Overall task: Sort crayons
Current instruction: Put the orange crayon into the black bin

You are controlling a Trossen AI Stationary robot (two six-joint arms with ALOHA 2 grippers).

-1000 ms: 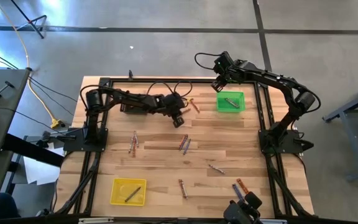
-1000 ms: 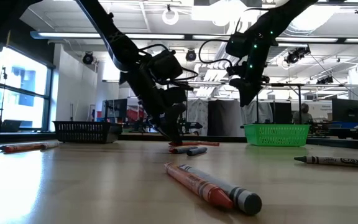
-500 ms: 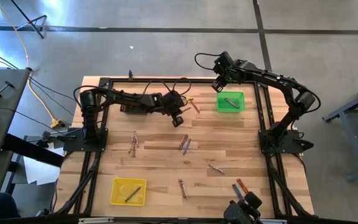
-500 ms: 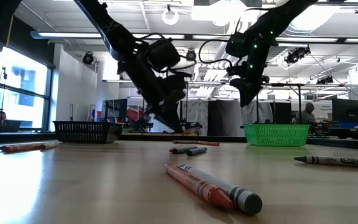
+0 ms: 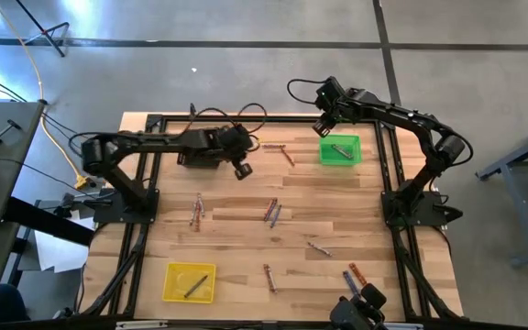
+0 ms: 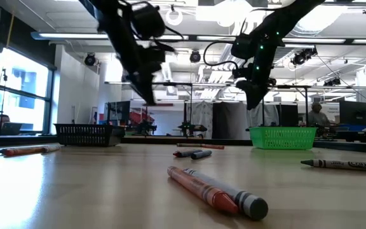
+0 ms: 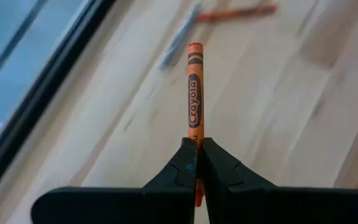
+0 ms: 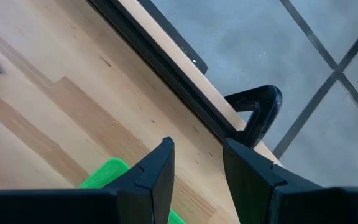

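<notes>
My left gripper (image 7: 196, 163) is clamped on the orange paper-wrapped wax crayon (image 7: 194, 93), lifted above the table's far side, long axis projecting straight forward beyond my fingertips.

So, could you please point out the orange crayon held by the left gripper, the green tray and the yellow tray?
orange crayon (image 7: 194, 93), left wrist view, on its paper label.
left gripper (image 7: 196, 163), left wrist view, between its closed fingertips.
green tray (image 5: 326, 157), high view, on its rim.
yellow tray (image 5: 178, 274), high view, on its bare floor.
</notes>
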